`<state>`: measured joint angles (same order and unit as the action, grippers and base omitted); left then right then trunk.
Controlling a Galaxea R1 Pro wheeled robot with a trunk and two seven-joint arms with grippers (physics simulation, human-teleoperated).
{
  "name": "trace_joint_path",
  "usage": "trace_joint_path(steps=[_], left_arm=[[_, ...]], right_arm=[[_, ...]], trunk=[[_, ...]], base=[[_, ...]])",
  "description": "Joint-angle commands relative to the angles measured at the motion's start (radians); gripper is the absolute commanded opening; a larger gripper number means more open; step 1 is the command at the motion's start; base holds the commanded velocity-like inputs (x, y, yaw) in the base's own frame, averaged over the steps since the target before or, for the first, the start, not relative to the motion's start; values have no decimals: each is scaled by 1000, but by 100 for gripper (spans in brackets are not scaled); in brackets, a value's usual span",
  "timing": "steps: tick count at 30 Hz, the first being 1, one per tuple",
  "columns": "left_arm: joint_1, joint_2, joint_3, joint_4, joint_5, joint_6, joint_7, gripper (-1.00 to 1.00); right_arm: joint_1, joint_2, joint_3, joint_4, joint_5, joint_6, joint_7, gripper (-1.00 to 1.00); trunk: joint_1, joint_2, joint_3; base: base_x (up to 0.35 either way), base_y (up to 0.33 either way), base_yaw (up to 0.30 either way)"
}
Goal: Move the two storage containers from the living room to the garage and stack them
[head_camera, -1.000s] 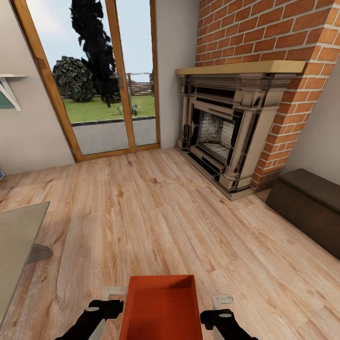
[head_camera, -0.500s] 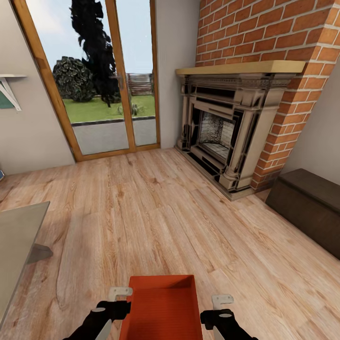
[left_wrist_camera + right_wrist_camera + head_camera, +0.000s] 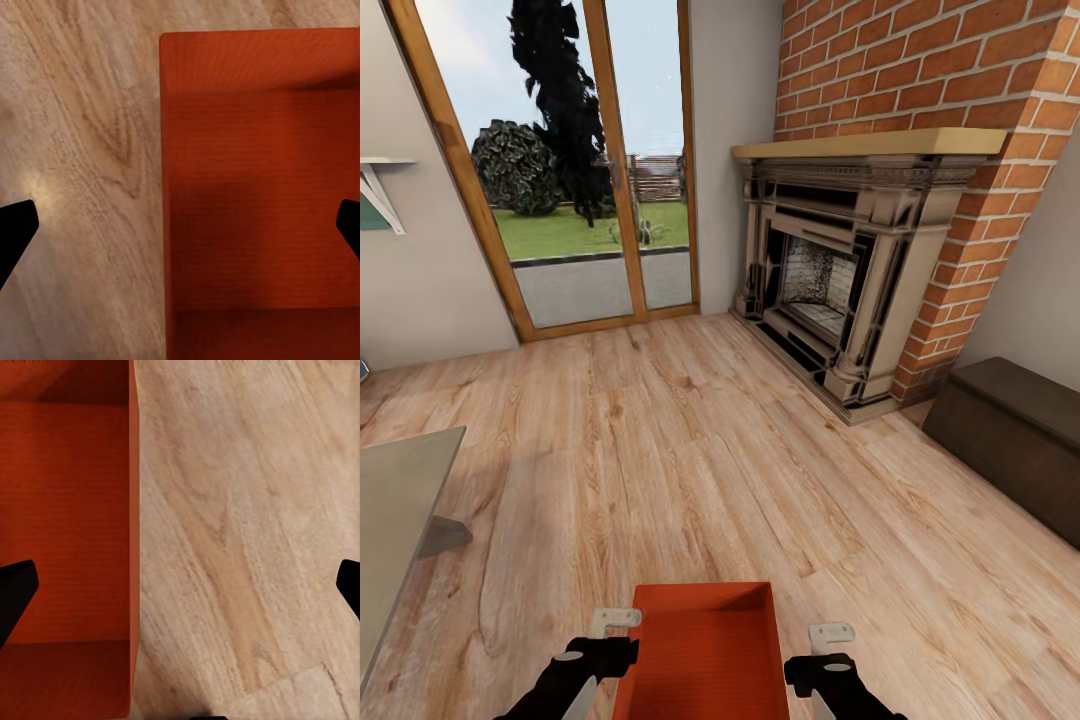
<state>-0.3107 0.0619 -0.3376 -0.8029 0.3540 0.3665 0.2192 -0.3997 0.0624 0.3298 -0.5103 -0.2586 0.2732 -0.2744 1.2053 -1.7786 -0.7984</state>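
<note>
Nearest the robot, one orange-red storage container (image 3: 702,650) sits on the light wood plank floor (image 3: 690,470) of the living room, between the two arms. The left gripper (image 3: 600,640) is just beside its left wall and the right gripper (image 3: 830,650) just beside its right wall. Both wrist views show the jaws spread wide, each straddling a side wall with one fingertip (image 3: 15,225) over the floor and the other over the bin's inside; neither has hold of anything. Whether any finger already touches the rim is hard to tell from these angles. To do this well, both grippers should probably sink evenly over the walls at matching points along the bin, then close together so it lifts level. Farther off stand the low dark bench (image 3: 1015,435), the brick fireplace (image 3: 840,280) and the glass doors (image 3: 575,180).
</note>
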Motion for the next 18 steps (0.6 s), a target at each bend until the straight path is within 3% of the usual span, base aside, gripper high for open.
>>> trace_joint_path(steps=[1,12,18], left_arm=[[-1,1,-6,-2,10,3,10,100],[-1,1,-5,11,10,11,10,100],[-1,1,-4,27,11,11,10,100]], right_arm=[[-1,-1,8,-2,-10,4,-9,100],[-1,-1,8,0,-8,8,-11,100],[-1,-1,8,1,-8,9,-11,100]], trunk=[[0,0,-1],[0,0,-1],[23,-42,-20]], base=[[0,0,0],[0,0,0],[0,0,0]])
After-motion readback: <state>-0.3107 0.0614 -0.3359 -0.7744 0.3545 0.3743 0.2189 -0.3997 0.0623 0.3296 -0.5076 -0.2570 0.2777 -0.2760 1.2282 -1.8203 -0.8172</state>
